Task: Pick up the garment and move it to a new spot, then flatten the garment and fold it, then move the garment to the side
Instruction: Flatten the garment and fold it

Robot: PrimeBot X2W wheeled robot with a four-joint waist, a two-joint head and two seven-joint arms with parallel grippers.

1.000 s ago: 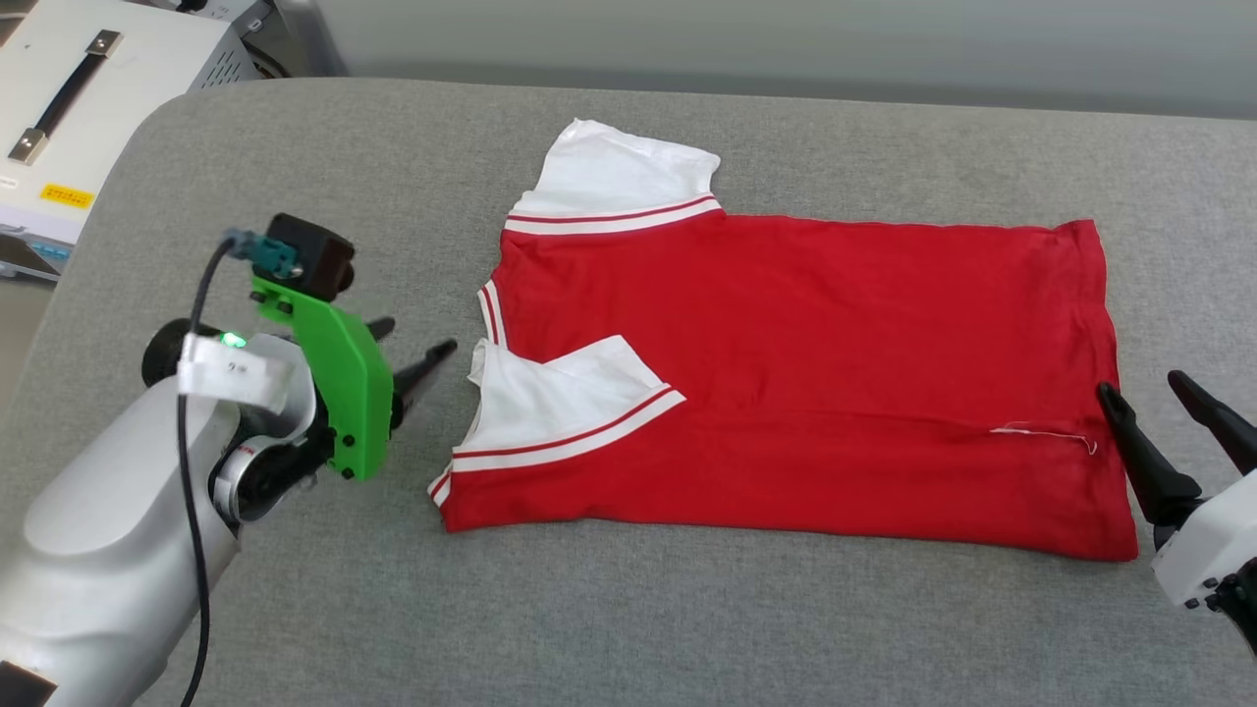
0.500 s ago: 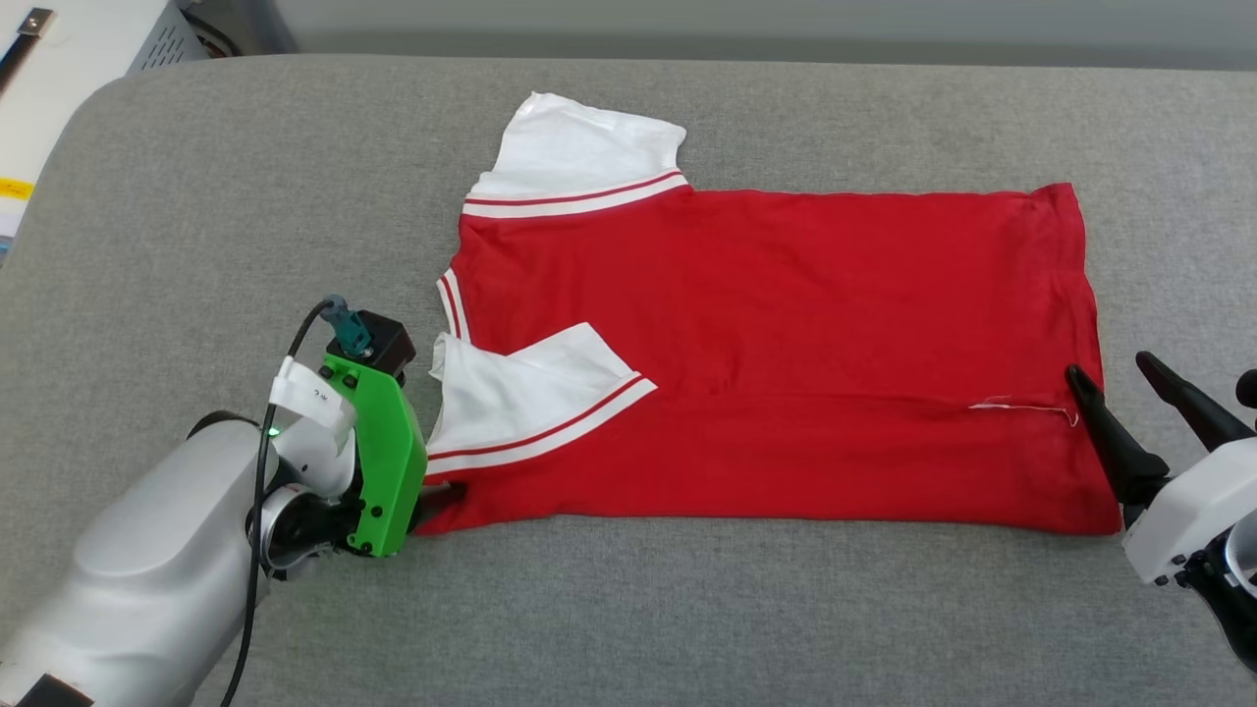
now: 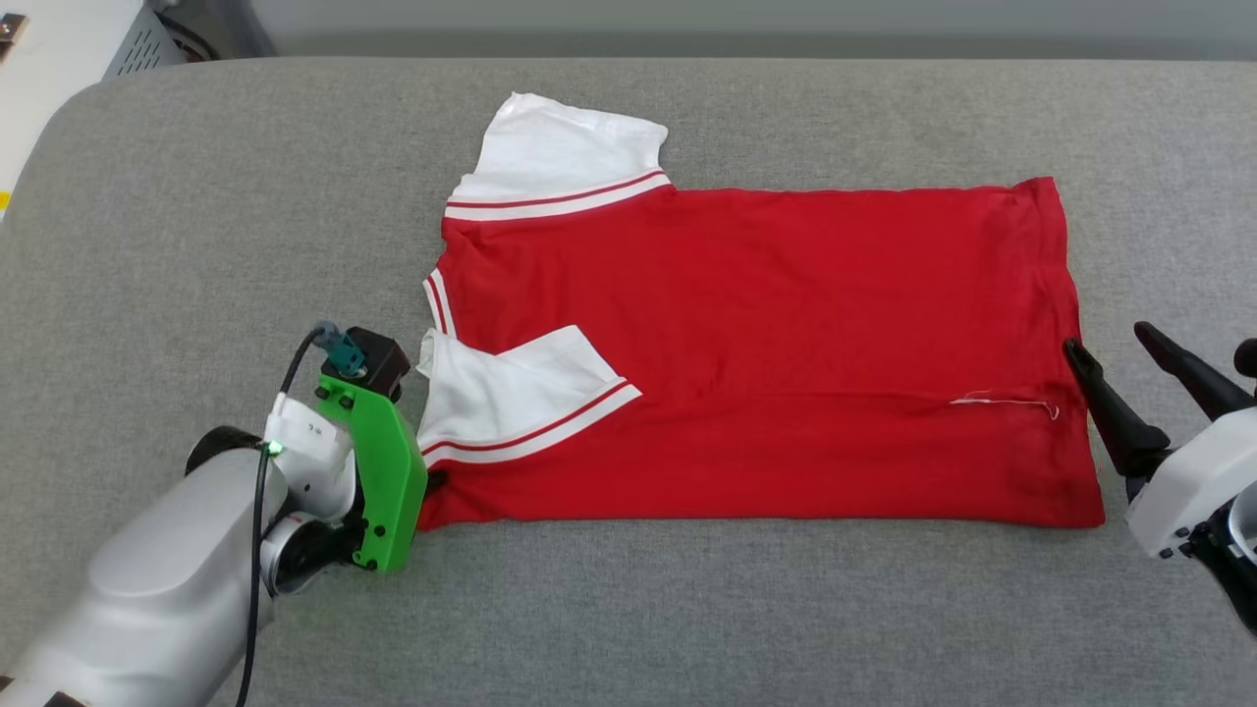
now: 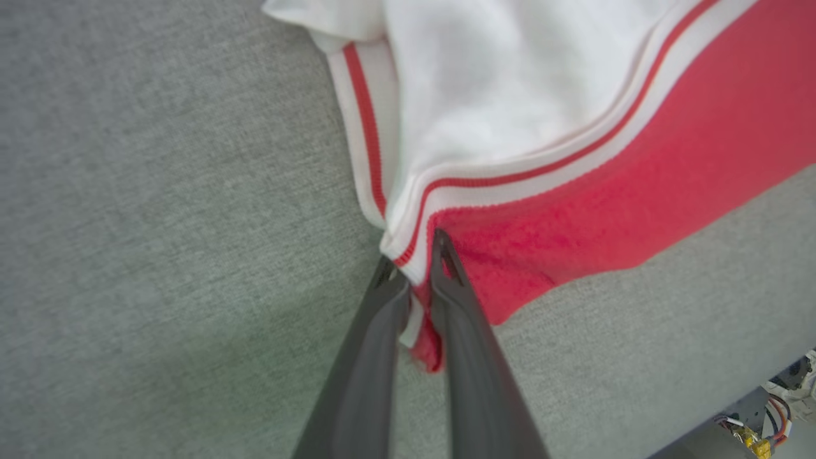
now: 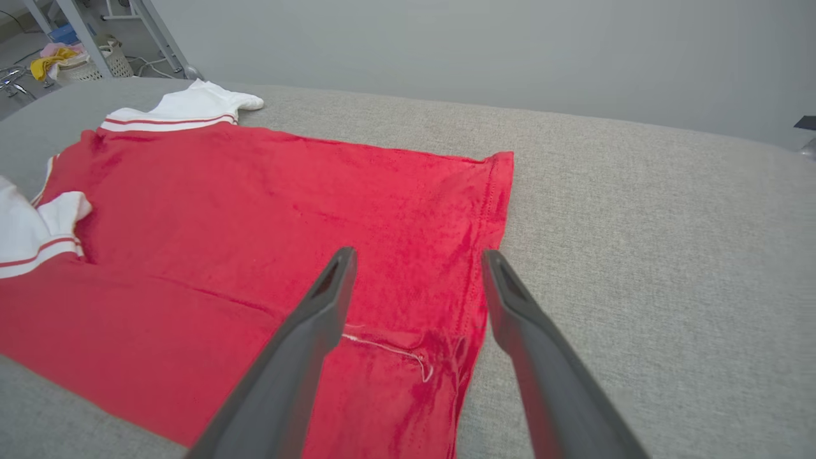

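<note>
The garment (image 3: pixel 766 373) lies spread on the grey table, red body folded lengthwise, one white sleeve at the far left and another folded over the red. My left gripper (image 4: pixel 414 255) is at the near left corner, its two fingers pinched together on the striped trim and red edge of the garment (image 4: pixel 574 210); in the head view the left gripper (image 3: pixel 432 481) is mostly hidden behind its green mount. My right gripper (image 3: pixel 1108 339) stands open just off the hem at the right edge. In the right wrist view the right gripper (image 5: pixel 419 254) hangs above the garment (image 5: pixel 255 223) near a loose white thread.
The grey padded table (image 3: pixel 196 196) runs wide to the left, right and front of the shirt. A white equipment case (image 3: pixel 59 39) sits beyond its far left corner. Shelving with a basket (image 5: pixel 95 57) stands past the table's end.
My left gripper dropped from beside the folded sleeve to the garment's near left corner and closed on it. The head camera shifted. The right gripper stayed open by the hem.
</note>
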